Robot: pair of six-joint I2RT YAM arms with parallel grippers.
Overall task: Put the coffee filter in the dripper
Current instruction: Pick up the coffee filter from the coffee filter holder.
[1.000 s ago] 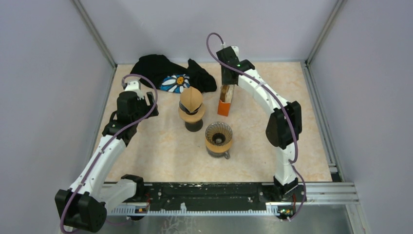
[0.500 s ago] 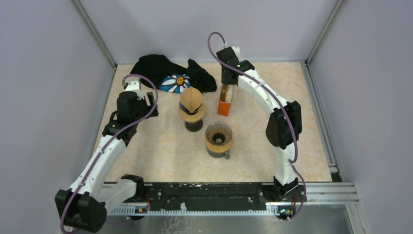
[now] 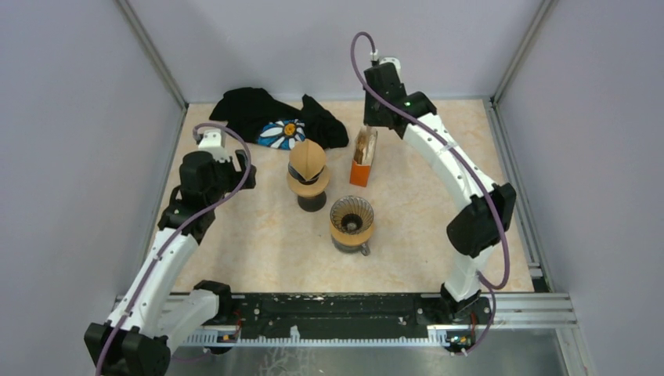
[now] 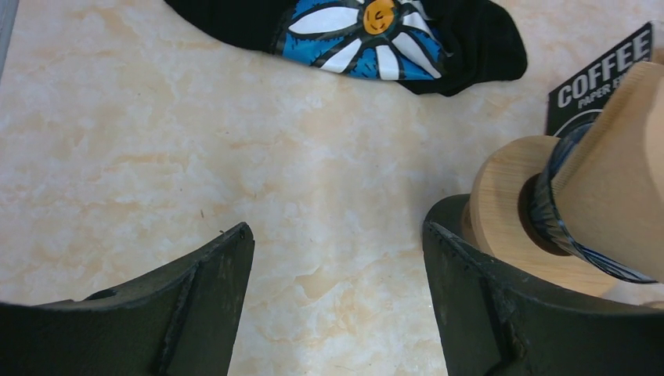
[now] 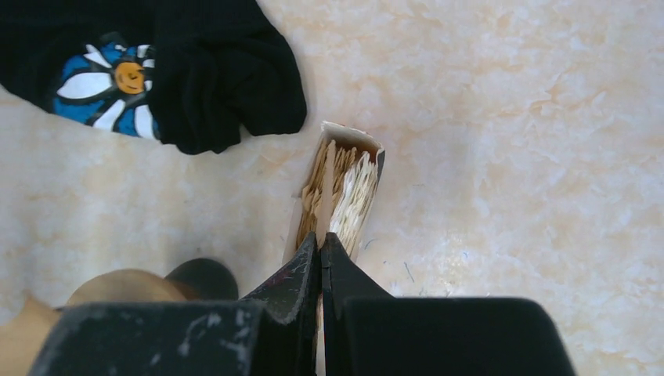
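At the far middle of the table (image 3: 250,243), the right gripper (image 5: 320,244) hangs directly over the open top of the orange filter box (image 3: 360,171). Its two fingers are pressed flat together with no gap showing. The coffee filters (image 5: 344,188) stand on edge inside the box as a packed stack. The slot they sit in runs roughly from 1 o'clock to 7 o'clock in the overhead view, in line with the closed fingertips. Whether a single sheet's edge is pinched between the tips cannot be told from the wrist view.

The dripper (image 3: 351,219) sits on its glass at about 6 o'clock from the box, near it and toward the arm bases, with its ribbed cone empty. My judgement is that the coming move is a lift followed by a short carry toward 6 o'clock, and the right arm is plainly the nearer one.

The left gripper (image 4: 337,229) holds its jaws wide apart with nothing between them. It sits at 9 o'clock of the wooden stand (image 3: 307,176), well apart from the dripper. A black cloth (image 3: 250,110) lies at 10 o'clock of the box.
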